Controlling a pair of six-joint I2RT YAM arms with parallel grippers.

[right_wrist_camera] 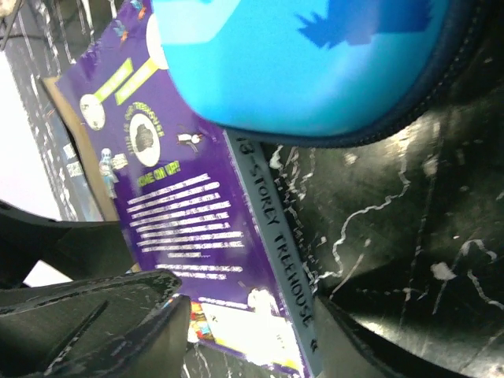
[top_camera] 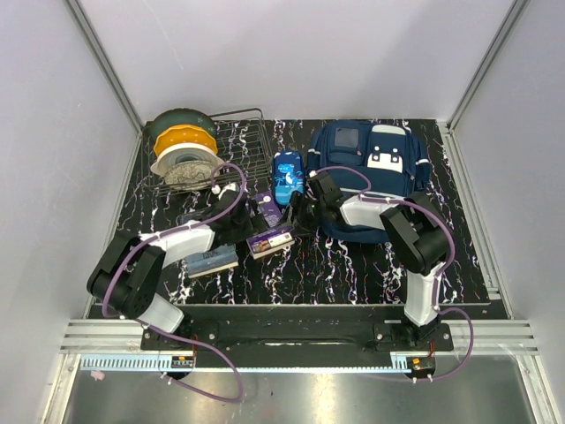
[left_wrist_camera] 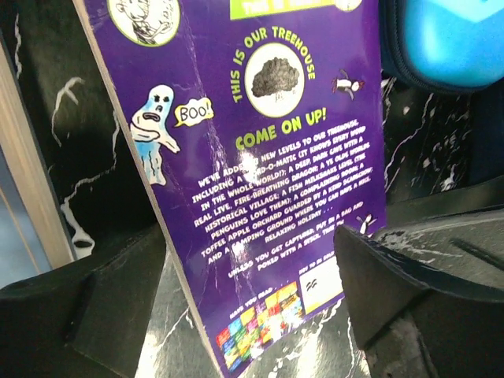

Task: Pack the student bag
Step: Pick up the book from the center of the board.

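Student bag (top_camera: 371,172) beside right hand (right_wrist_camera: 248,307), grip unclear; left hand (left_wrist_camera: 252,264) released around "COME ON UP!" book (left_wrist_camera: 276,157).

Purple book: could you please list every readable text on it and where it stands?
"THIS IS OUR TREEHOUSE": book back cover, above tree picture.
"COME ON UP!": below it.
"BOO!": bubble beside ghost.
"STOREY TREEHOUSE": spine.
Blurb and bottom label: too small to read.
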